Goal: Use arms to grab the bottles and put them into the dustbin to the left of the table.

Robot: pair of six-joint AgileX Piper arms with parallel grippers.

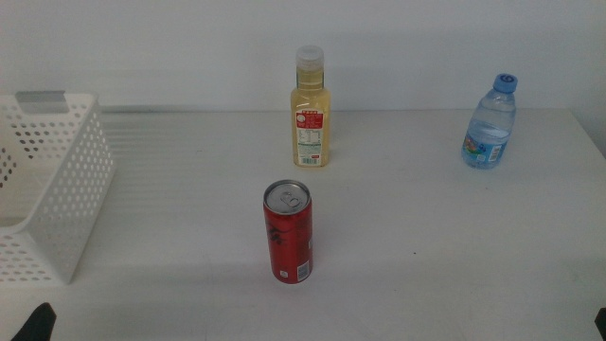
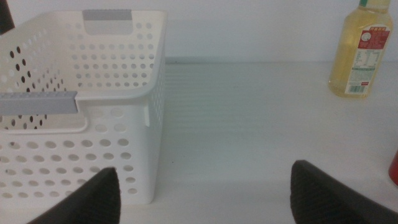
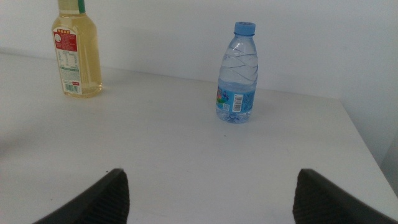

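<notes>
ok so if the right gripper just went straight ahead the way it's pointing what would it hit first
Probably the water bottle. In the right wrist view the right gripper is open and empty, with bare table ahead of it, and that bottle stands upright nearly centred in its line. The yellow-liquid bottle sits well off to one side.

The white perforated dustbin (image 2: 93,112) is seen standing on the worktop (image 2: 249,124). The yellow-liquid bottle (image 2: 362,53) is observed upright, well apart from it. The left claw (image 2: 205,193) is held wide, gripping nothing.

Wall (image 1: 426,38): plain white, rising behind the table's far edge.
Shadow band (image 1: 189,118): faint grey stripes along the far edge, near the wall.
</notes>
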